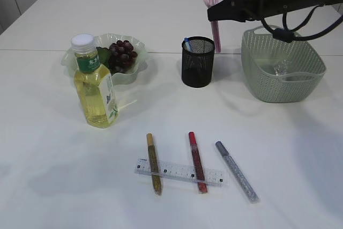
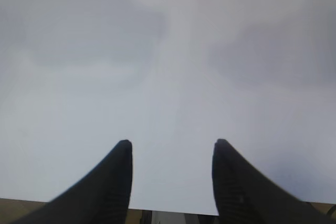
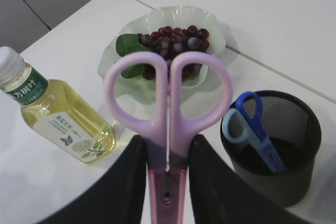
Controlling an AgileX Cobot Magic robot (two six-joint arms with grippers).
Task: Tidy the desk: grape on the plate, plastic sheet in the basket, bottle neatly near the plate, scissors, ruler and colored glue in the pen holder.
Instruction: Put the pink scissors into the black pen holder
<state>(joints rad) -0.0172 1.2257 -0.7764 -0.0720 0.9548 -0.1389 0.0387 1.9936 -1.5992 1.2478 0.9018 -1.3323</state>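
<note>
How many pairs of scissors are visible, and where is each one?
2. The pink scissors are held by the right gripper above the table; the blue scissors stand in the pen holder.

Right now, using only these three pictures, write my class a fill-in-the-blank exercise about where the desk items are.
1. The right gripper is shut on the pink ____.
2. The grapes lie on the ____.
3. The ruler lies under the gold glue pen and the ____ glue pen.
4. The pen holder already contains a pair of ____ scissors.

Missing words: scissors; plate; red; blue
</note>
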